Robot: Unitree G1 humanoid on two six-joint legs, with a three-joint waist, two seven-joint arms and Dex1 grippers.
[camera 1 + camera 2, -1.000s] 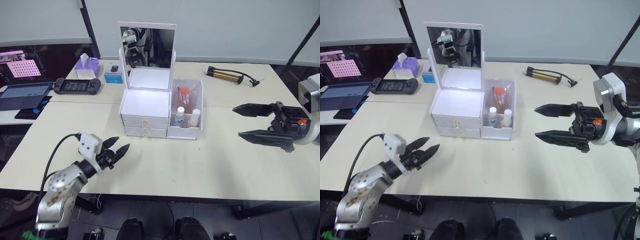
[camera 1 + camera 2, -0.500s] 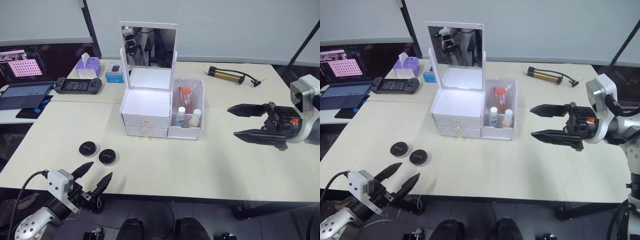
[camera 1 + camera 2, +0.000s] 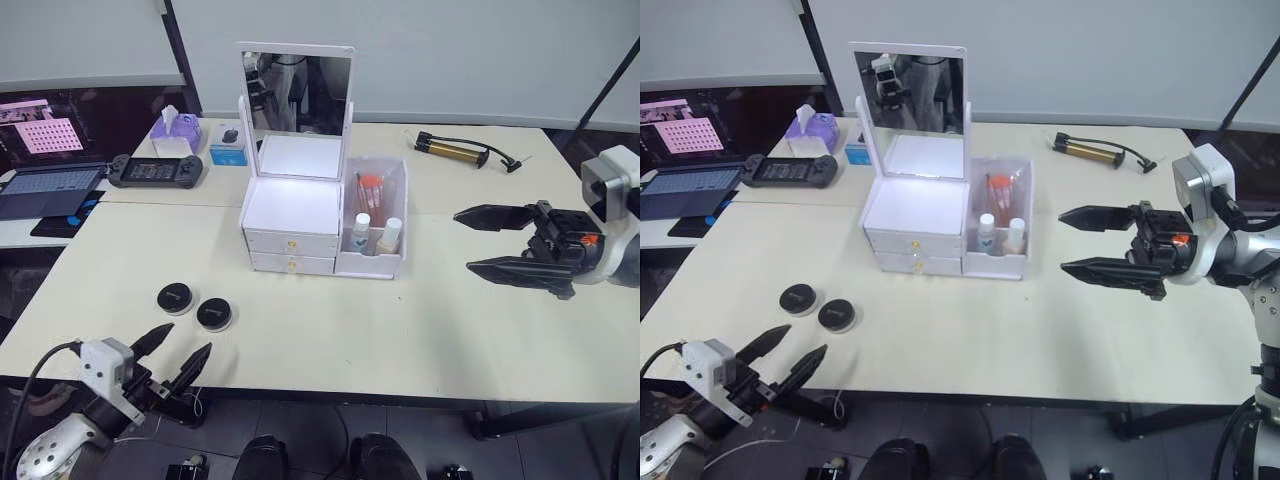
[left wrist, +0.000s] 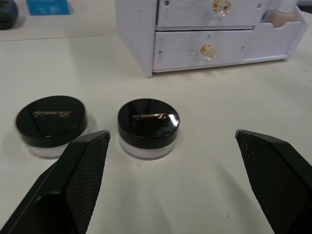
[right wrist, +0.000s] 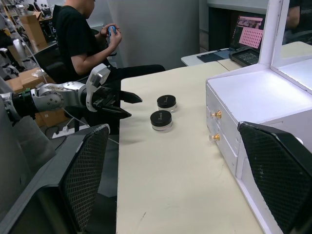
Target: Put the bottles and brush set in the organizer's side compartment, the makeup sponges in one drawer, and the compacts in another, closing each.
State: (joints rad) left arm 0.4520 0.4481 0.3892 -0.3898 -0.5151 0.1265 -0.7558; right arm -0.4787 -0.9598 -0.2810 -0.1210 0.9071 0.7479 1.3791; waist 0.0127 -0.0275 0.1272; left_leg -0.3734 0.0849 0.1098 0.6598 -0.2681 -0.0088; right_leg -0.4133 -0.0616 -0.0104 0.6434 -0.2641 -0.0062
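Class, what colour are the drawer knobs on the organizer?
Gold, on the organizer; the knobs show best in the left wrist view.

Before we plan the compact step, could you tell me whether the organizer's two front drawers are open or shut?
Both shut: the two drawers sit flush with the organizer front, gold knobs showing.

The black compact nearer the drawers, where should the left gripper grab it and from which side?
Probably across the round black lid of the compact, coming in low from the table's front edge, where the open left gripper already faces it. It sits upright and apart from the other compact, leaving room for a finger on each side.
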